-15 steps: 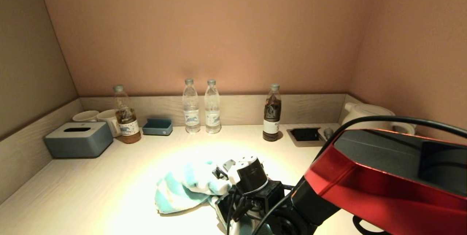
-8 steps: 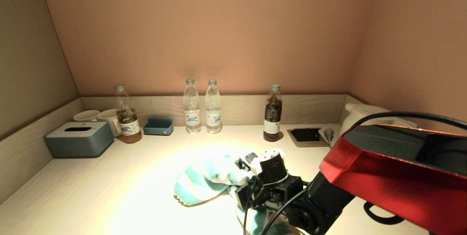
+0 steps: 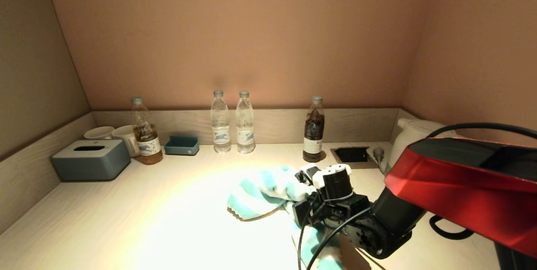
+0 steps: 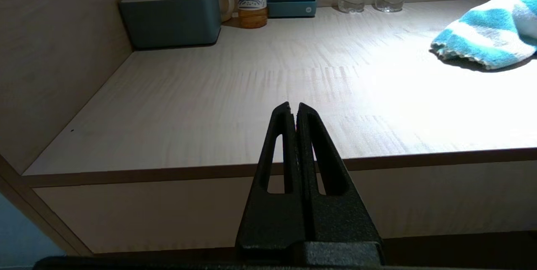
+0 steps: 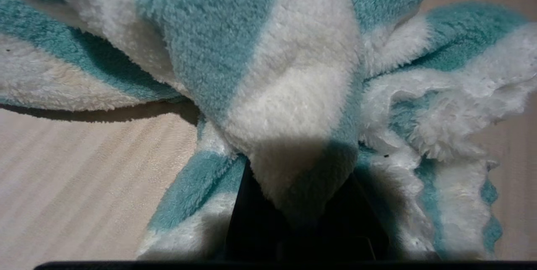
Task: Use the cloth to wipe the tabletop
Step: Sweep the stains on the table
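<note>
**Between the right jaws: cloth pinched, stroke running rightward**

Right gripper (image 3: 303,177) has its jaws clamped on a bunched fold of the cloth (image 3: 262,192); the right wrist view shows teal-and-white pile squeezed into the dark gap at the finger base (image 5: 293,203), the rest fanning out over the tabletop (image 3: 138,215).

Change over the last second: gripper and cloth have slid together from left of centre toward the right, and slightly back toward the wall. Cloth's trailing edge still sits within the bright patch in the middle of the table. Grip looks unchanged through the move, no slippage that I can see.

Meaning: a wipe pass is under way, dragging the cloth across the middle band. My read is that the centre has had one sweep; left side and front strip look untouched, so the task is partway at best.

Further out: dark bottle (image 3: 313,129) and the recessed socket (image 3: 351,154) stand just beyond the gripper, kettle (image 3: 413,136) at far right. Carrying on this heading risks clipping the bottle, so a reversal or turn seems due.

Left gripper (image 4: 293,112) hangs off the table's front edge, jaws pressed together, holding nothing, idle.
</note>
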